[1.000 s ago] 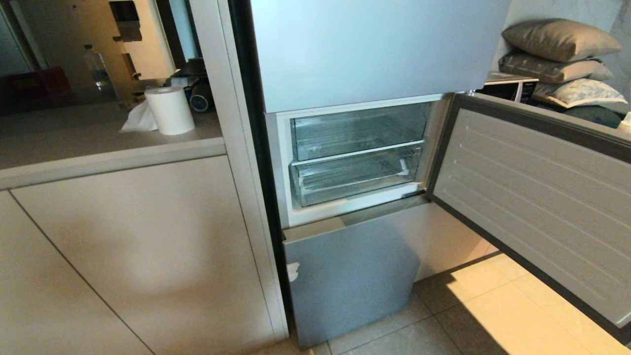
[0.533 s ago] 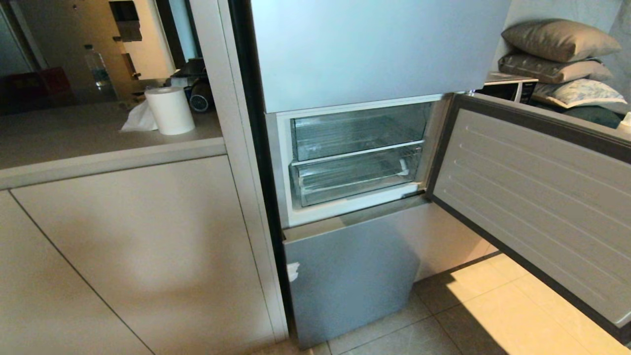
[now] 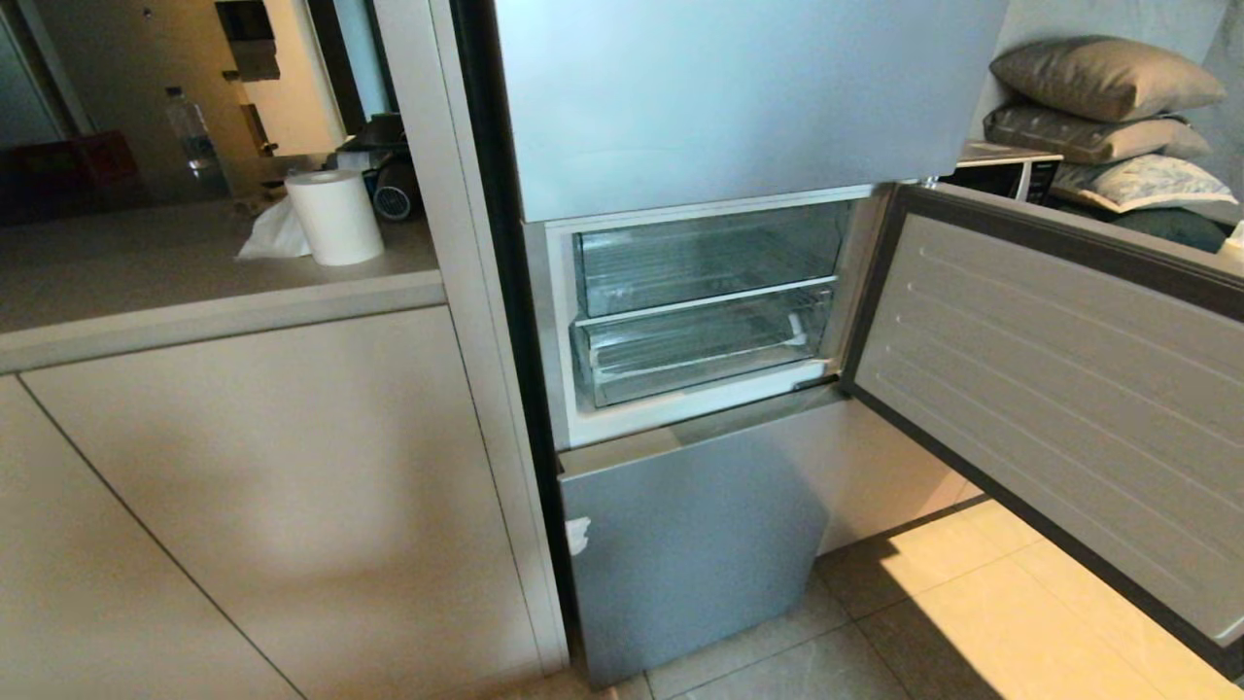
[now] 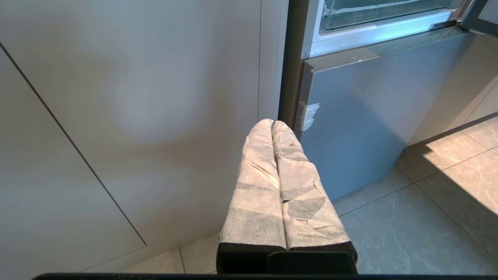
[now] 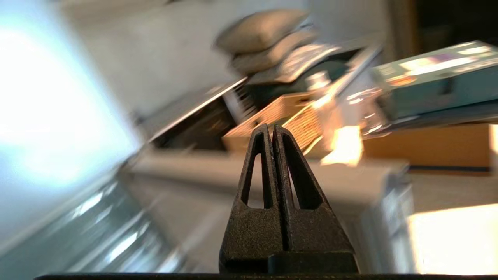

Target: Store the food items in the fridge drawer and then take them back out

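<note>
The fridge's middle compartment stands open with two clear drawers stacked inside. The lower one, the fridge drawer (image 3: 700,345) with a white edge along its front, is pushed in and looks empty; its white front edge also shows in the left wrist view (image 4: 381,27). The food items are out of view. Neither arm appears in the head view. My left gripper (image 4: 272,123), its fingers wrapped in white, is shut and empty, low beside the seam between cabinet and fridge. My right gripper (image 5: 271,128) is shut on nothing, and the scene behind it is smeared.
The compartment door (image 3: 1059,399) hangs open to the right, over the tiled floor (image 3: 972,603). A closed silver lower door (image 3: 690,544) sits beneath. A counter (image 3: 194,282) with a paper roll (image 3: 335,216) is at the left. Pillows (image 3: 1098,78) and wicker baskets (image 5: 280,112) lie at the right.
</note>
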### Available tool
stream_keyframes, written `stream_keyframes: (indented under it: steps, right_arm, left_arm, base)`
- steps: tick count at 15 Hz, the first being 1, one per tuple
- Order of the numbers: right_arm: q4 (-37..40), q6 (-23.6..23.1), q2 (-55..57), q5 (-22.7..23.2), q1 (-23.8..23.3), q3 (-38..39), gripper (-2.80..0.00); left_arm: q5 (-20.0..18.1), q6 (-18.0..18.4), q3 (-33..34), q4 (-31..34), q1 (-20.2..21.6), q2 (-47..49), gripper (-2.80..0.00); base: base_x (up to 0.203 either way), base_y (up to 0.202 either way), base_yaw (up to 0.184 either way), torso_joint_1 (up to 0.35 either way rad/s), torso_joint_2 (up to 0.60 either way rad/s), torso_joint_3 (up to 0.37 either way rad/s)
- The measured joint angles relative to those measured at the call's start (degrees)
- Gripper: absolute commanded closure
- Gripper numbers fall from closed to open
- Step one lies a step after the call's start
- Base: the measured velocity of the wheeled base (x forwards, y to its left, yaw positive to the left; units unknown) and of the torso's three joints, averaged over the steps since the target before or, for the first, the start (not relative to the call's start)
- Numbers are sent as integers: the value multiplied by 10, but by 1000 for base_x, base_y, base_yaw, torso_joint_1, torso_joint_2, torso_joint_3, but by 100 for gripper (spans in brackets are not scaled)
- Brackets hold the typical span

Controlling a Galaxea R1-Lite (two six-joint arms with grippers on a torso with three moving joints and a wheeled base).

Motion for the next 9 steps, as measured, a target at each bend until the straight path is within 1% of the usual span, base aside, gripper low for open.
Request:
stream_keyframes:
  steps: [3, 5, 7, 9]
  right_arm:
    - [-56, 46, 85, 4, -55, -31, 0]
    - [-70, 78, 136, 4, -82, -47, 0]
    - [-73, 118, 182, 6, -99, -57, 0]
    - [-74, 136, 226, 17, -110, -60, 0]
  left_arm:
    - [0, 0, 0, 0, 0, 0, 0]
    - [0, 0, 0, 0, 0, 0, 0]
    - [0, 0, 0, 0, 0, 0, 0]
    - [0, 0, 0, 0, 0, 0, 0]
  base:
    - [0, 0, 0, 0, 0, 0]
    - [0, 0, 0, 0, 0, 0]
    - [0, 0, 0, 0, 0, 0]
    - [0, 0, 0, 0, 0, 0]
